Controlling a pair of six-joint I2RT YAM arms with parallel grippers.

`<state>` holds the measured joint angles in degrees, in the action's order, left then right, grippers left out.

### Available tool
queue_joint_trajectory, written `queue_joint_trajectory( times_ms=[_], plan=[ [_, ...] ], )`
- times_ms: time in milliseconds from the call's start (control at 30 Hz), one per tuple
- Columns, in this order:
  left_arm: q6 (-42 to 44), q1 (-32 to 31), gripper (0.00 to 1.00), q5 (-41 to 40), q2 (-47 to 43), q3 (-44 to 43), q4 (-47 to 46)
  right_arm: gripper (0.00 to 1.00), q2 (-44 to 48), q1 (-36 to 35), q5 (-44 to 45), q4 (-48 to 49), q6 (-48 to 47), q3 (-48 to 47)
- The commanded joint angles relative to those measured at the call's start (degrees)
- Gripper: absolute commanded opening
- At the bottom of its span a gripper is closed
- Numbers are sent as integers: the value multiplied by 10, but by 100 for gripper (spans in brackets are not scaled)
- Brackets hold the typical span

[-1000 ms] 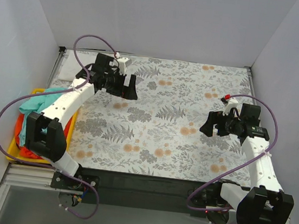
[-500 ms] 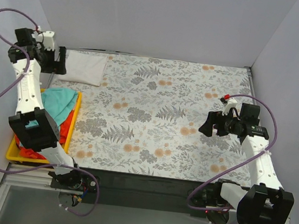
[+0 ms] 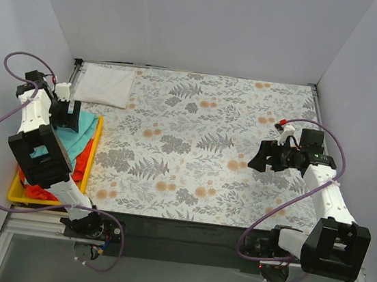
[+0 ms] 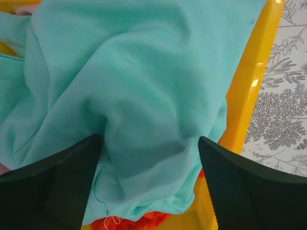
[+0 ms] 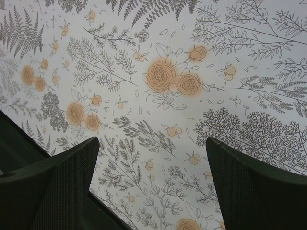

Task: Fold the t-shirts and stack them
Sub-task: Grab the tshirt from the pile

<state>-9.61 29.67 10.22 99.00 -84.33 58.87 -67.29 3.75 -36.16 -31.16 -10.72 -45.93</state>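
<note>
At the far left, your left gripper [image 4: 148, 143] stands wide open over the teal shirt [image 4: 134, 72], which lies crumpled in the yellow tray [image 4: 247, 91] on top of an orange-red shirt [image 4: 144, 221]. Beyond the tray, at the table's far left corner, a white shirt [image 3: 104, 84] lies folded flat on the tablecloth [image 3: 194, 148]. On the right, your right gripper [image 5: 152, 143] hangs wide open over the floral print, holding nothing.
</note>
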Motion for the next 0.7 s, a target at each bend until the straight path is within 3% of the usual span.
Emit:
queue_joint_trajectory(
  times_ms=[0, 33, 67, 133, 167, 200, 400, 500, 533, 667],
  plan=[
    [6, -1, 78, 22, -7, -4, -10, 98, 0, 3, -17, 15, -4, -10],
    [0, -2, 69, 24, -9, -10, -10, 98, 1, 3, -17, 15, -5, -9],
    [-4, -1, 51, 30, -15, -27, -10, 98, 2, 3, -18, 15, -6, -9],
    [-9, -2, 35, 41, -25, -53, -7, 98, 4, 3, -20, 15, -7, -7],
    [-15, -2, 4, 48, -33, -71, -3, 98, 4, 3, -22, 15, -7, -7],
    [-21, -1, 0, 49, -38, -105, -2, 98, 3, 3, -22, 15, -7, -7],
    [-40, -29, 0, 121, -57, -259, 24, 98, 4, 3, -27, 15, -6, -9],
    [-69, -81, 0, 192, -62, -339, 24, 98, 6, 3, -29, 16, -5, -13],
    [-82, -130, 0, 196, -64, -370, 13, 98, 7, 3, -29, 17, -3, -15],
    [-181, -240, 0, 224, -59, -467, -109, 98, 7, 3, -27, 17, 0, -24]
  ],
)
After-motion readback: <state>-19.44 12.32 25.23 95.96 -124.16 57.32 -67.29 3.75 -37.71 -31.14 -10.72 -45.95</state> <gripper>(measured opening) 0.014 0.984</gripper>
